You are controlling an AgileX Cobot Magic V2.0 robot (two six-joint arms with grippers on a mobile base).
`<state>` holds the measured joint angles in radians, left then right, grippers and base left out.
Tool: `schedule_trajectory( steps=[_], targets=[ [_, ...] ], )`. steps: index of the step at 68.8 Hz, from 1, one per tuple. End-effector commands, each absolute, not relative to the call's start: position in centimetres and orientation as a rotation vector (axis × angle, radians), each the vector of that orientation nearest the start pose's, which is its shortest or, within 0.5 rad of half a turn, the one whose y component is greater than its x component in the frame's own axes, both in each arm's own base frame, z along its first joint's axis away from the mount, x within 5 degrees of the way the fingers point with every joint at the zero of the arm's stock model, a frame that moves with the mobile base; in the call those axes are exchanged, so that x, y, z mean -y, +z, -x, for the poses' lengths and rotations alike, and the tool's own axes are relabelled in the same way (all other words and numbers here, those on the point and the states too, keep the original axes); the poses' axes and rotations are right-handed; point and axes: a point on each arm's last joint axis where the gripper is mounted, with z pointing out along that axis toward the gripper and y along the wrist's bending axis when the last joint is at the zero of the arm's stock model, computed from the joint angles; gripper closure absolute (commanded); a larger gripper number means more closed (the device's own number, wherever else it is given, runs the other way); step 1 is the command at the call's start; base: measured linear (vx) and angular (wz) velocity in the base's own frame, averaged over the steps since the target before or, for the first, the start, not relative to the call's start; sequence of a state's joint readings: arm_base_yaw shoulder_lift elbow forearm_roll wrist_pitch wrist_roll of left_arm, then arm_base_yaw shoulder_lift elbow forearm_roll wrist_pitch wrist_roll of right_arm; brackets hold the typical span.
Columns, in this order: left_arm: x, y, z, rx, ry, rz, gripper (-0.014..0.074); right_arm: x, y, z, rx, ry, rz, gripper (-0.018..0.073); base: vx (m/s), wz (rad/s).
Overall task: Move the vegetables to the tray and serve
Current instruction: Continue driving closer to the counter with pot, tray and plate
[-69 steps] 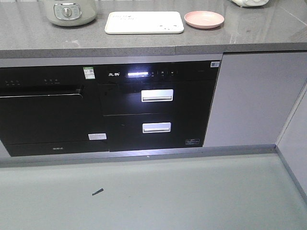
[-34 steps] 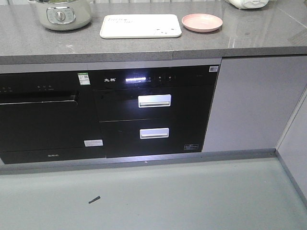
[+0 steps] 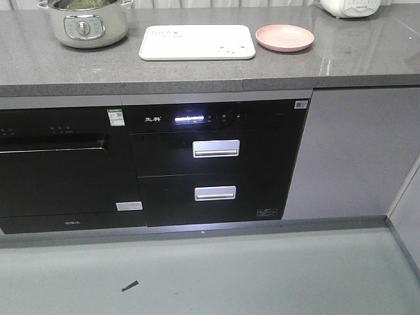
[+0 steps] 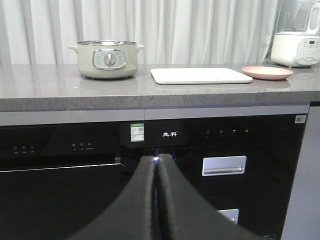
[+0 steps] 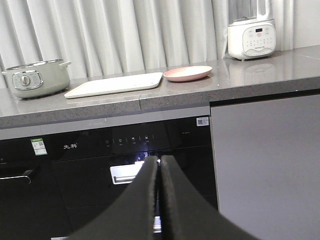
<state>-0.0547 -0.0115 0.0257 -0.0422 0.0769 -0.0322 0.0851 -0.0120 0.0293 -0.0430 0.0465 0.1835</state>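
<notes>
On the counter (image 3: pixel 197 73) we see the tray (image 3: pixel 197 42) between pot (image 3: pixel 85 27) and plate (image 3: pixel 284 37); greens (image 3: pixel 82 4) show inside the pot. Left gripper (image 4: pixel 156 161) and right gripper (image 5: pixel 159 159): fingers pressed together, below counter level.

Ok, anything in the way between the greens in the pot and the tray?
Nothing visible. The pot holding the greens stands left of the tray, with bare counter between them. The pink plate lies on the tray's far side. The left gripper and right gripper hang back from the counter, jaws shut.
</notes>
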Motion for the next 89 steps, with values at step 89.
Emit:
schedule_trajectory(
  steps=[89],
  targets=[
    [0.30, 19.69, -5.64, -1.511, -0.110, 0.024, 0.0602, -0.45, 20.27, -5.62, -1.478, 0.172, -0.038, 0.0561, 0.10, 0.02]
  ],
)
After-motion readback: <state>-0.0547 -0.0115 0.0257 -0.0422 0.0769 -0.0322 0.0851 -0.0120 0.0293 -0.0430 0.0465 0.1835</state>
